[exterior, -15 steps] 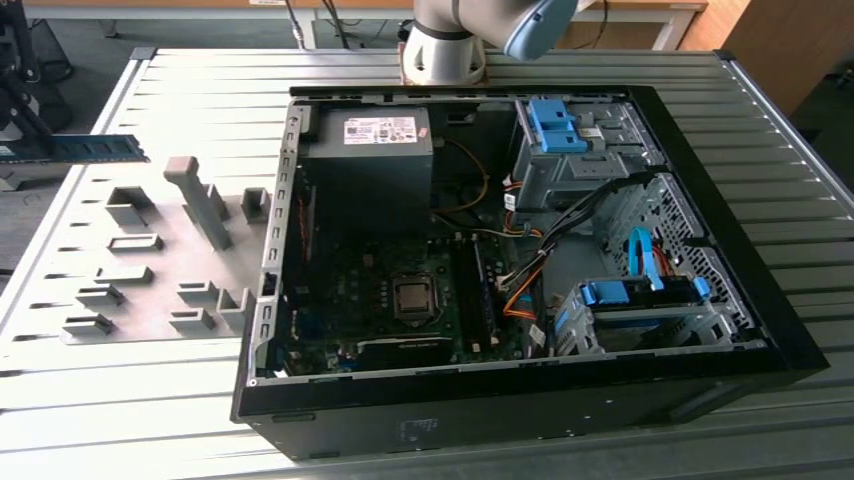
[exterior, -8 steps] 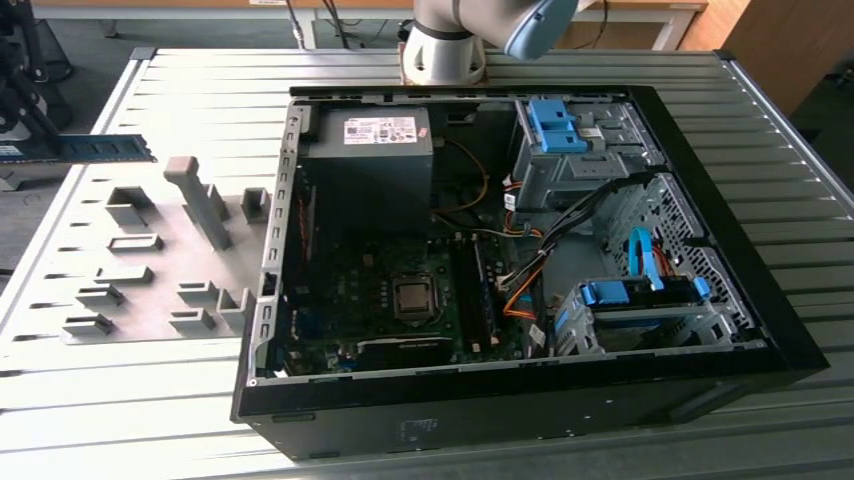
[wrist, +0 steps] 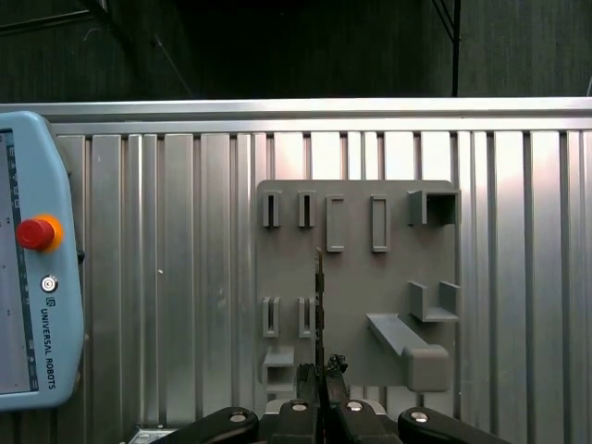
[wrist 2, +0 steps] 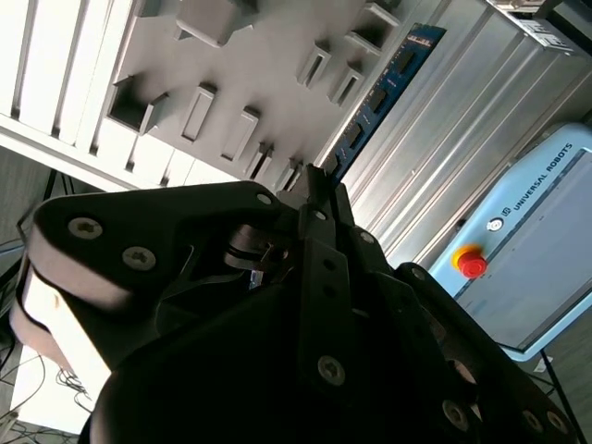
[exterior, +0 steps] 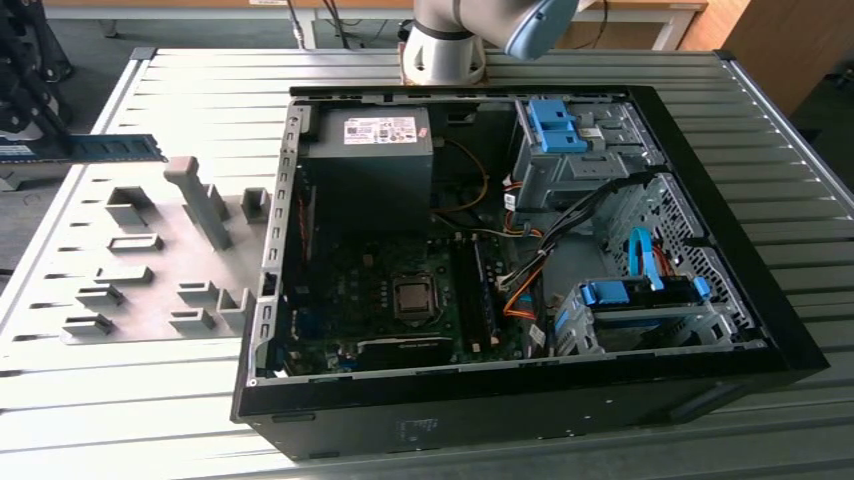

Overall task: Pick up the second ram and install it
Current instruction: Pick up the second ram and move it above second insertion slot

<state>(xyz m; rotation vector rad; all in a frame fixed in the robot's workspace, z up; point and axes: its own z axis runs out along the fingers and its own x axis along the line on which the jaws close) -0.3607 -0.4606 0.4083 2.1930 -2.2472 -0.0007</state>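
Blue-green and thin, the second ram (wrist 2: 379,97) is gripped near its middle by the gripper (wrist 2: 319,185), whose jaws are closed on the stick. Its dark chips are seen along the flat face in the second wrist view. In the first wrist view the stick (wrist: 319,296) is seen edge-on, projecting straight out from the fingertips and lined up over the grey holder plate (wrist: 361,277), between that plate's rows of slot blocks.

In the exterior view the stick (exterior: 118,148) is held level beside the holder plate (exterior: 147,270), at the plate's far corner on the exterior view's left. One end is seen near the tall upright block (exterior: 200,200) of the plate. No slot of the plate is occupied by the stick.

The plate is laid on a ribbed metal table (exterior: 200,80). An open computer case (exterior: 747,330) is set just beside the plate, on the exterior view's right, with its motherboard (exterior: 360,290) exposed. The arm's base (exterior: 447,50) is mounted beyond the case. A light-blue teach pendant (wrist: 28,324) with a red button (wrist: 35,233) is placed on the table, well apart from the plate.
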